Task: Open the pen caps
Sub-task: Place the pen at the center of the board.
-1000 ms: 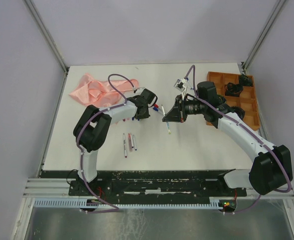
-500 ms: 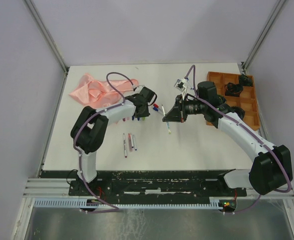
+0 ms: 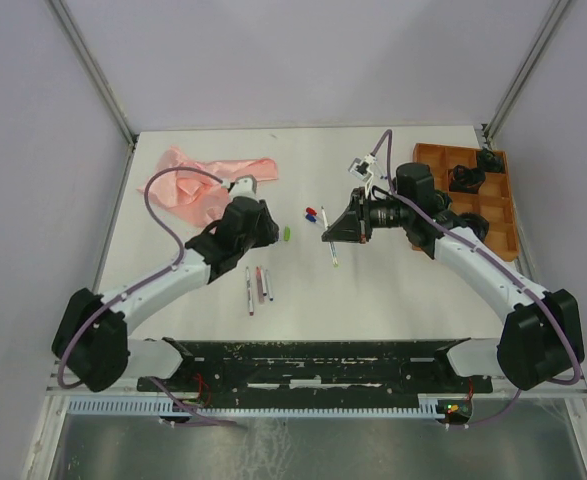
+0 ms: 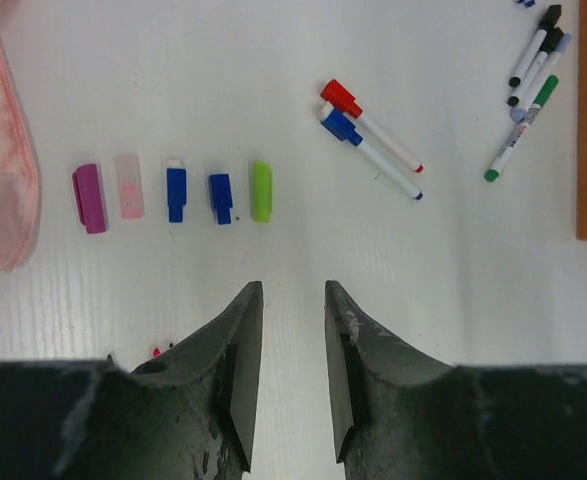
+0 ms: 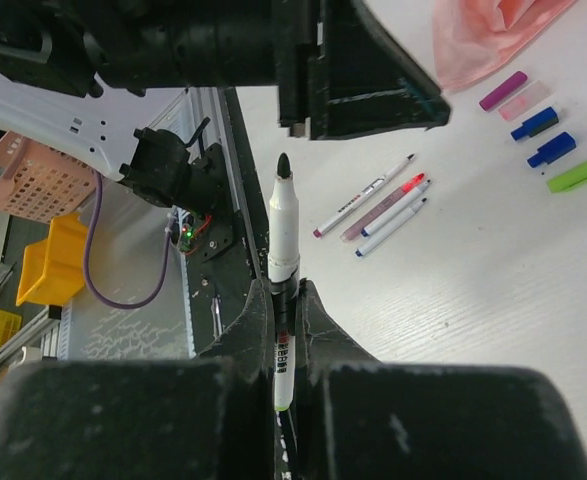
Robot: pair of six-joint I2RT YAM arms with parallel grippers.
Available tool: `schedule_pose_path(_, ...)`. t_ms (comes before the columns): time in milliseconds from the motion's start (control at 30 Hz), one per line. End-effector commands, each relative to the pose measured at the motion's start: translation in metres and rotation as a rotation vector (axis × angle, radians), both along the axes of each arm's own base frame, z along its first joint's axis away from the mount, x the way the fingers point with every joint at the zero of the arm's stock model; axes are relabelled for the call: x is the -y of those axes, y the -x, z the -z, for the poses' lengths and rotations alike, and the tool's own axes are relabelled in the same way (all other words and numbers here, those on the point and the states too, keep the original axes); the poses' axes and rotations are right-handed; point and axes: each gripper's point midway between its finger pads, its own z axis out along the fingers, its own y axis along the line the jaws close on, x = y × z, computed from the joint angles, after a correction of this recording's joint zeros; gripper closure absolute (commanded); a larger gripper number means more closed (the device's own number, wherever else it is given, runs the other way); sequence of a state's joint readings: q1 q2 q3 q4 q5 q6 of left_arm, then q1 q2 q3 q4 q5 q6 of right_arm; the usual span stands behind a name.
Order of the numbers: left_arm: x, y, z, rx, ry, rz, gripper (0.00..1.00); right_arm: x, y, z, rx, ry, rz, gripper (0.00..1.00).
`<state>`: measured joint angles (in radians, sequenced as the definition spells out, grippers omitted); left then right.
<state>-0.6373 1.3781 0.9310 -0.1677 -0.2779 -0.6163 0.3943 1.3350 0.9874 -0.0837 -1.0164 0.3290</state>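
Several pen caps lie in a row in the left wrist view: purple (image 4: 90,198), pale pink (image 4: 130,186), two blue (image 4: 176,189), and green (image 4: 261,191). My left gripper (image 4: 293,300) is open and empty just short of this row; in the top view it (image 3: 269,232) sits left of the green cap (image 3: 287,234). My right gripper (image 5: 288,295) is shut on an uncapped white pen (image 5: 283,230) with its black tip pointing out, and holds it above the table (image 3: 331,238). A red-capped pen (image 4: 368,125) and a blue-capped pen (image 4: 368,153) lie side by side.
Four uncapped pens (image 3: 256,288) lie near the front. More pens (image 4: 531,70) lie by the wooden tray (image 3: 478,195) at the right. A pink cloth (image 3: 203,175) lies at the back left.
My left arm has pulled back to the left and towards the near edge, away from the caps, which uncovers the green cap. My right gripper holds the pen in the same place.
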Motion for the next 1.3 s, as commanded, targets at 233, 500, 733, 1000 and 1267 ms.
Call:
schedule_pose_path(233, -0.046, 0.055, -0.033, 0.344, 0.148, 0.03, 0.32, -0.017, -0.001, 0.017, 0.0, 0.005, -0.021, 0.95)
schedule_pose_path(500, -0.075, 0.079, -0.005, 0.377, 0.196, -0.049, 0.12, -0.036, -0.007, 0.067, -0.071, 0.132, 0.0, 0.94)
schedule_pose_path(733, -0.085, 0.091, 0.012, 0.374, 0.219, -0.067, 0.11, -0.053, -0.025, 0.119, -0.184, 0.272, 0.084, 0.94)
schedule_pose_path(1000, -0.091, 0.1, 0.023, 0.36, 0.213, -0.069, 0.11, -0.058, -0.035, 0.173, -0.314, 0.429, 0.172, 0.95)
schedule_pose_path(1267, -0.097, 0.106, 0.02, 0.384, 0.246, -0.081, 0.11, -0.06, -0.056, 0.188, -0.386, 0.496, 0.301, 0.95)
